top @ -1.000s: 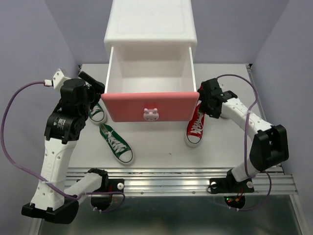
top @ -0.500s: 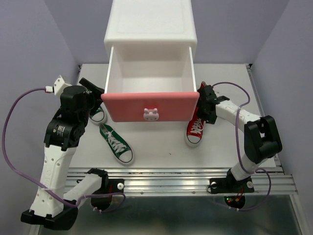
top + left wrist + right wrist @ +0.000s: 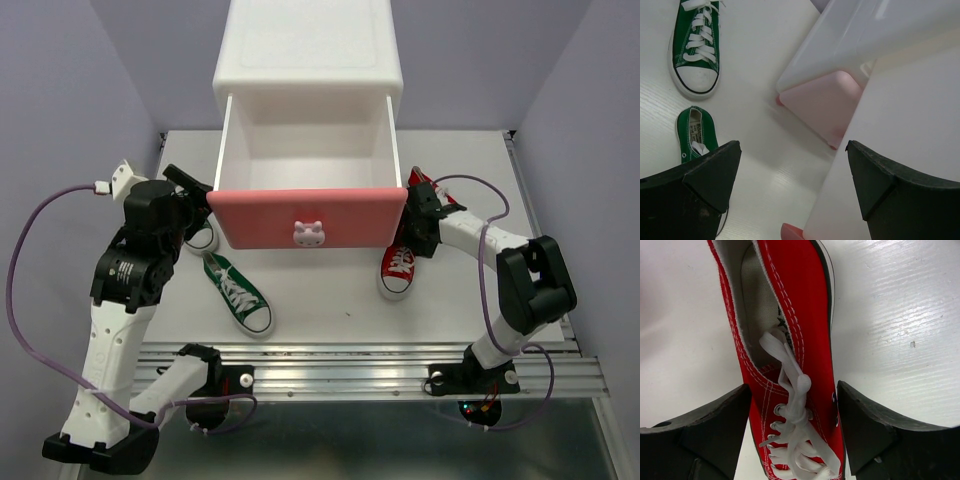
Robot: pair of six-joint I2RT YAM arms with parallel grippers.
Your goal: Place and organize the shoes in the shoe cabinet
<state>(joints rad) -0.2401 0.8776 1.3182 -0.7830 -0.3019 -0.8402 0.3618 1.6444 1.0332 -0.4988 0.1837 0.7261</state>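
The shoe cabinet [image 3: 308, 50] stands at the top centre of the overhead view. Its upper drawer [image 3: 310, 218] is pulled out over the table [image 3: 330, 310], dark pink front and bunny knob [image 3: 308, 233] facing my bases. That front crowds both my claws: its left corner sits right by my left claw [image 3: 190, 183], its right corner just beside my right claw [image 3: 412, 228].

Right of the drawer a red sneaker [image 3: 400, 262] lies on the table, toe toward the bottom of the frame and heel tucked by the drawer's corner. A second red sneaker [image 3: 420, 180] shows only as a sliver higher up, behind my right forearm. At lower left a green sneaker [image 3: 238, 293] lies aslant. The other green sneaker [image 3: 203, 238] is partly hidden by the drawer's corner and my left wrist.

My right arm reaches low, elbow out to the right, forearm running left toward the drawer. Its claw points down over the red sneaker's laced middle, a finger hard by each side of the canvas. I cannot tell whether they pinch it yet. My left arm stands tall and bends over at the wrist. Its claw is spread wide with nothing between the fingers, and the pale lower drawer front [image 3: 822, 105] lies beneath it.
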